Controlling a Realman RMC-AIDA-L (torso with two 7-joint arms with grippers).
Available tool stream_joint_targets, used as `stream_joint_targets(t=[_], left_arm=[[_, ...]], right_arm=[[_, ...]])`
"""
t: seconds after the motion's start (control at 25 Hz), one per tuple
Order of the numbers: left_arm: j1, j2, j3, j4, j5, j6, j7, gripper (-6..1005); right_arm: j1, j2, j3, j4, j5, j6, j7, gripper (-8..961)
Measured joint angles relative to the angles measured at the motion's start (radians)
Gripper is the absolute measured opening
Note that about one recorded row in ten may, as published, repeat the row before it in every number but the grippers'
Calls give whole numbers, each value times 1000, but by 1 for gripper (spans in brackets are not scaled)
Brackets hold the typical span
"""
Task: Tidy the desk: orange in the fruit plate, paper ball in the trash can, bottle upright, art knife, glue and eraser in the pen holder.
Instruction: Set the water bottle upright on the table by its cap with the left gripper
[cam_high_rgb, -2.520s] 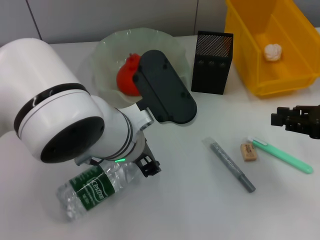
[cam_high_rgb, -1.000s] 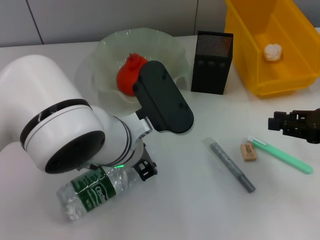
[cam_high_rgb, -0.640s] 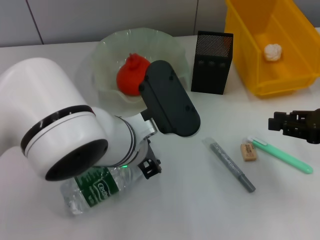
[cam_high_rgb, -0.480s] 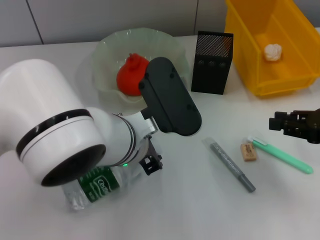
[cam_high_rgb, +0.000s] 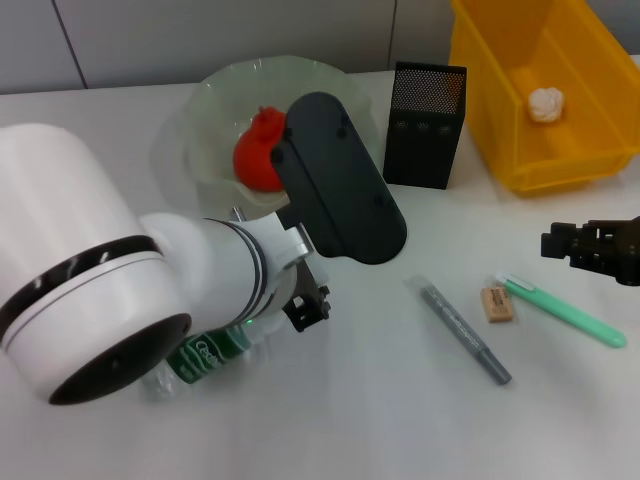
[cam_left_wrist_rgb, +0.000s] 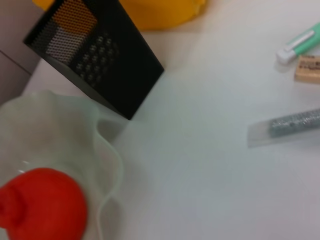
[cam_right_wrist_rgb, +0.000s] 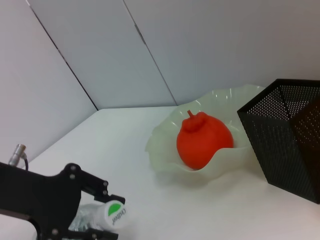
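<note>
Left gripper (cam_right_wrist_rgb: 95, 212) clamping clear bottle (cam_high_rgb: 205, 357) near its white cap, green-and-white label showing, tilted and being lifted.

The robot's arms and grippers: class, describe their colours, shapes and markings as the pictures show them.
The left arm is a fat, glossy white cylinder with a black ring band, a round black end cap and a small green light. A flat black oval plate sits at its wrist. The left gripper is a black frame with visible bolts. The right gripper is black and blocky, seen at the head view's right edge.

The fruit plate (cam_high_rgb: 215, 95) looks like translucent glass. The pen holder (cam_high_rgb: 425, 125) is matt black mesh. The trash can (cam_high_rgb: 560, 110) is glossy plastic.
</note>
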Motion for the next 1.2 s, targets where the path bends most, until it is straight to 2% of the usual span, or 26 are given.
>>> stream_joint_targets(t=[0.32,0.96,1.2], left_arm=[[54,2,-19,121,76,-37,-5,450],[160,5,-68,243,80,3,-5,444],[176,5,-71,260,78,14,-4,444]], right_arm=[[3,0,0,0,1,0,0,288],[8,-2,11,0,1,0,0,310],[8,-3,1,0,-2,4,-1,323]])
